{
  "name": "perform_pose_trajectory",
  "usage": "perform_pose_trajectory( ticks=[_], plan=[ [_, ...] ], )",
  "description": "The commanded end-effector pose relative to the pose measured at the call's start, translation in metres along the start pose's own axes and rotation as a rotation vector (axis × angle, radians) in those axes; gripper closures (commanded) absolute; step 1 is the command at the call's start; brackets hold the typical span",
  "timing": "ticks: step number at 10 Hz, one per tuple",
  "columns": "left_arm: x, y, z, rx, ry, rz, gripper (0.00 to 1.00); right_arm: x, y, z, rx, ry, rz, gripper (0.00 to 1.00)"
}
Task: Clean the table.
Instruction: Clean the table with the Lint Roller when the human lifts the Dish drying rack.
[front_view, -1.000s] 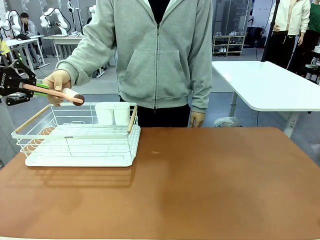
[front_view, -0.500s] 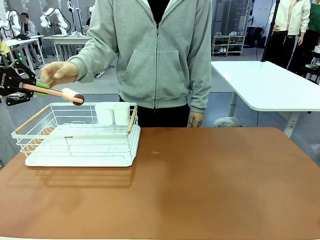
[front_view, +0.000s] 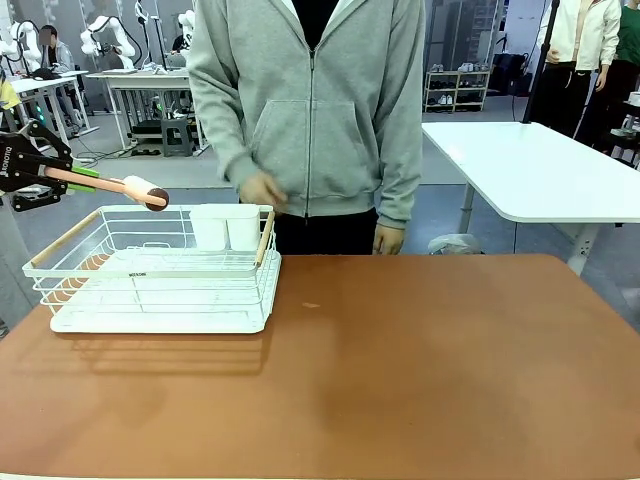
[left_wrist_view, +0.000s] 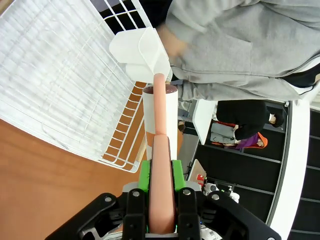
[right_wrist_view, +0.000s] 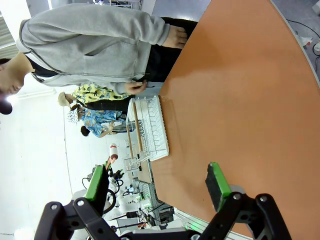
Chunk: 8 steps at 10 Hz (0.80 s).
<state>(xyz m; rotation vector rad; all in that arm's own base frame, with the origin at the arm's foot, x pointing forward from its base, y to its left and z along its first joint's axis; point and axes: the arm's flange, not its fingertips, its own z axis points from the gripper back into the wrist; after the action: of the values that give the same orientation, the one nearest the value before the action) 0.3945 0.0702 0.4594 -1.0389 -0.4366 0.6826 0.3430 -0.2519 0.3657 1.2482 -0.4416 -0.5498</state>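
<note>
Off to the right, a white-topped table (front_view: 530, 170) on white legs — pale grey floor (front_view: 180, 175) beneath. Far back, a low shelving rack (front_view: 458, 88); at far left, more white tables (front_view: 130, 78), evenly lit.

Left arm: comes in at the far left edge, wrist held level, pointing right.
Left gripper (front_view: 84, 172): black body lying sideways, jaws clamped on the pink handle of a roller (left_wrist_view: 160, 131) (the handle runs straight out between the fingers).
Left pads (left_wrist_view: 145, 176): green, one pressed flat against each side of the handle.
Right gripper (right_wrist_view: 156, 183): jaws spread wide, nothing between them.
Right fingers (right_wrist_view: 217, 182): black links with green pads, angled outward, well apart.
</note>
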Motion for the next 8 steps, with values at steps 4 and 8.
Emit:
perform_pose_trajectory(
  ticks=[4,8],
  plan=[
    [-0.0003,-0.0005,0.0001,0.001,0.001,-0.003,0.99,0.0001,0.0014,0.0016,0.002,-0.004,-0.003,0.00],
    [-0.0003,-0.0005,0.0001,0.001,0.001,-0.003,0.99,0.0001,0.0014,0.0016,0.002,-0.004,-0.003,0.00]
  ],
)
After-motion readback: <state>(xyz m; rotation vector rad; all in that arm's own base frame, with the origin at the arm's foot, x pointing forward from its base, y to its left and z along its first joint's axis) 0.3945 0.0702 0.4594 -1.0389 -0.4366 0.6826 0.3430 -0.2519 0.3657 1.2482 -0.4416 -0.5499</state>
